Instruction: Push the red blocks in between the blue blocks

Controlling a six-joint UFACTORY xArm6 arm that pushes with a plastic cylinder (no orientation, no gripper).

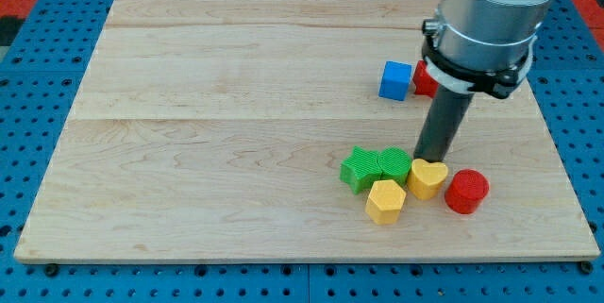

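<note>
Taking the yellow heart block [427, 178] as landmark: nearest the view's bottom, the yellow hexagonal block [385, 200] lay just below-left of it, the red cylinder [466, 191] just to its right. My tip [433, 157] stood at the heart's top edge; a bare rod, it gripped nothing. Two green blocks [376, 167] huddled at its left. Well above sat the blue cube [396, 80], a second red block [426, 78] touching its right, half hidden by the arm. Only one blue block showed. Best, I judged, to circle below the cylinder and push it upward, avoiding the heart
</note>
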